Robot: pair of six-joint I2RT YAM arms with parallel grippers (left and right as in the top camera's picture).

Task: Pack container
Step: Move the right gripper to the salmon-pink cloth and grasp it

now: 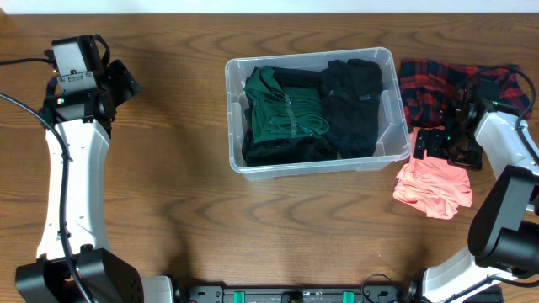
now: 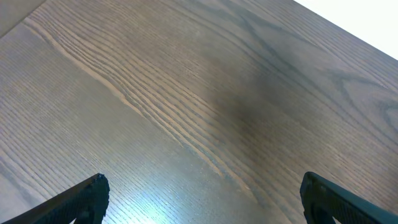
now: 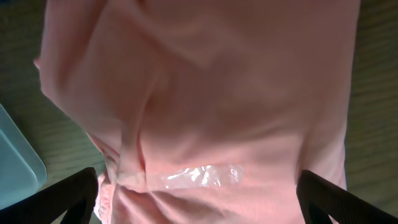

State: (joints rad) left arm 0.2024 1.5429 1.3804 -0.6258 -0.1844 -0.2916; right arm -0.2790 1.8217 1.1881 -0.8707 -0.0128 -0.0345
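Note:
The clear plastic container (image 1: 312, 160) sits at the table's middle, holding a folded green garment (image 1: 286, 105) on the left and a black garment (image 1: 354, 97) on the right. A folded pink garment (image 1: 434, 185) lies on the table right of it and fills the right wrist view (image 3: 205, 93), with a strip of clear tape on it. My right gripper (image 1: 440, 150) hovers over it, open, fingers either side of the cloth (image 3: 199, 199). A red-and-black plaid garment (image 1: 438, 84) lies behind it. My left gripper (image 1: 118, 80) is open and empty over bare wood (image 2: 199, 199).
The container's corner shows pale blue at the left edge of the right wrist view (image 3: 15, 155). The right arm's base (image 1: 505, 219) stands at the table's front right, the left arm's base (image 1: 76, 278) at the front left.

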